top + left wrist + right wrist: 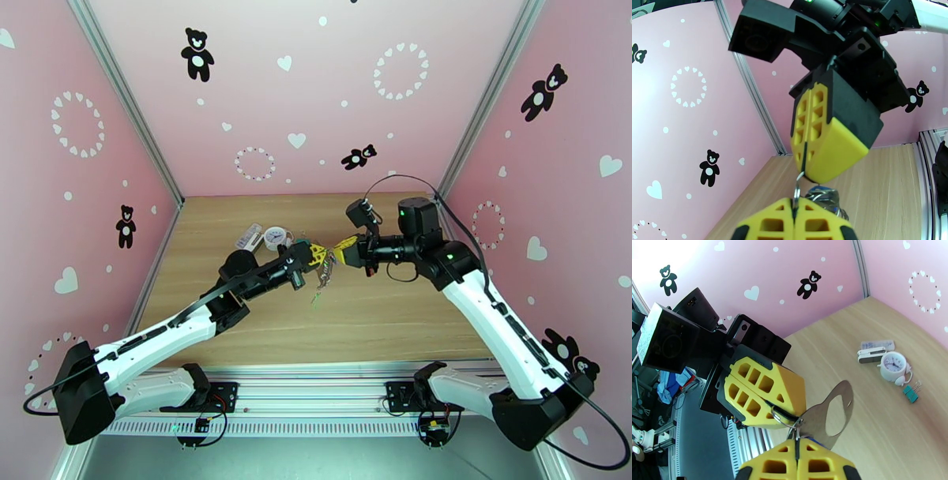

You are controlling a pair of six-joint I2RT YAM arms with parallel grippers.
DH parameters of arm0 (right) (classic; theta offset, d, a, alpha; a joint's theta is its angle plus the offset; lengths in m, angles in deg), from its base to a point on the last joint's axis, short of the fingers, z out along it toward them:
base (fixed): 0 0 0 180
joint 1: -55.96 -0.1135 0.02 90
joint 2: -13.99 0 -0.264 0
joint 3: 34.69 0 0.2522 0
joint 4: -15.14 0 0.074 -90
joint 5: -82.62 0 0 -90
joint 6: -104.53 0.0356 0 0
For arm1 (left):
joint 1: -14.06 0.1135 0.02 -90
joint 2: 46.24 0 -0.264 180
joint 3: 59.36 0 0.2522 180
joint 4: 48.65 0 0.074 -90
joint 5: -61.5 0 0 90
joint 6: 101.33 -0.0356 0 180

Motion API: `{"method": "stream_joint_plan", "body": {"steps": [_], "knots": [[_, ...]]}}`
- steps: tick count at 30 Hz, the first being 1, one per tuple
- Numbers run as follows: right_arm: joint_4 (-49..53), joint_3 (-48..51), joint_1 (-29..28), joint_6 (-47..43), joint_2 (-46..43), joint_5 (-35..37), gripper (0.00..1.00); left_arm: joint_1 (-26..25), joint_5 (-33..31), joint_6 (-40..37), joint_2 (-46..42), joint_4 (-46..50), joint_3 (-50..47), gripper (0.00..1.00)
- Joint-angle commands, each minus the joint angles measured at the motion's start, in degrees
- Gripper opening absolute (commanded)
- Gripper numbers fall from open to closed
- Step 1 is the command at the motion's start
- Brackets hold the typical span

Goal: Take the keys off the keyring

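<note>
Two grippers, one keyring, held in mid-air.
Left gripper (317, 254) and right gripper (344, 247) are both pinched tight on the keyring (814, 418) above the table (395, 316), with the keys (316, 298) dangling below. Pull unevenly and it could slip free and drop.

Clock (275, 237) behind left gripper (318, 254) — near tabletop (387, 320) open.
</note>
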Motion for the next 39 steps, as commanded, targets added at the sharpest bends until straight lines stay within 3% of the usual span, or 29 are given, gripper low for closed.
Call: {"method": "stream_joint_plan", "body": {"steps": [1, 24, 31, 39], "knots": [[-0.08, 1.99, -1.74, -1.66, -3.42, 3.16, 0.00, 0.55, -6.71, -1.59, -1.04, -5.09, 0.19, 0.00], [0.49, 4.61, -10.77, -15.20, -6.97, 17.38, 0.00, 0.20, -10.59, -1.29, -0.25, 3.57, 3.43, 0.00], [0.54, 5.06, -11.96, -16.73, -7.27, 18.78, 0.00, 0.21, -12.93, 1.74, 0.84, 4.42, 5.23, 0.00], [0.24, 4.51, -15.32, -18.47, -6.95, 23.98, 0.00, 0.03, -11.42, 4.90, 1.86, 6.84, 7.42, 0.00]]}}
